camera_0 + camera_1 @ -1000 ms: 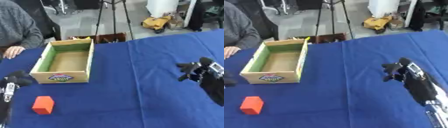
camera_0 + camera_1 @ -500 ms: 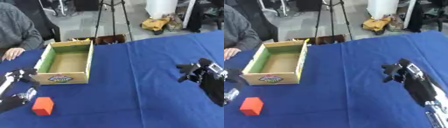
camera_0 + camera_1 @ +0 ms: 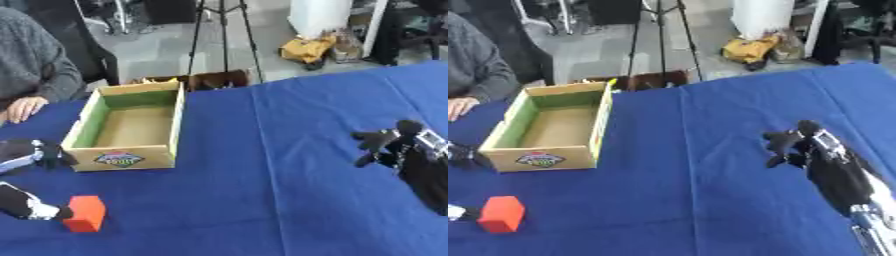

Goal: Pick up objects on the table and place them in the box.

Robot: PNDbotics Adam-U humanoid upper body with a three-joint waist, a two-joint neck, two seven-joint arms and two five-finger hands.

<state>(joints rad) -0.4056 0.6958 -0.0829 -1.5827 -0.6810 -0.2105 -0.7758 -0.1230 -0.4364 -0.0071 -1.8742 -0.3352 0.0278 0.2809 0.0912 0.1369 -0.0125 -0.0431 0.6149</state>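
A red block [image 3: 85, 213] lies on the blue table [image 3: 262, 200] at the front left. My left hand [image 3: 26, 206] comes in from the left edge, open and spread. Its lower fingers reach the block's left side, and its upper part [image 3: 33, 151] sits by the box's near left corner. The cardboard box [image 3: 128, 157] with a green inside stands open and empty behind the block. My right hand [image 3: 388, 145] hovers open over the right side of the table, fingers spread, holding nothing.
A person's hand [image 3: 23, 108] rests on the table's far left edge, left of the box. Beyond the table's far edge stand a tripod [image 3: 222, 30], a small brown crate [image 3: 208, 80] and a yellow object [image 3: 311, 48] on the floor.
My left hand has come in from the left edge and lowered, so its fingers now reach the red block's left side. The block, the box and my right hand have stayed put.
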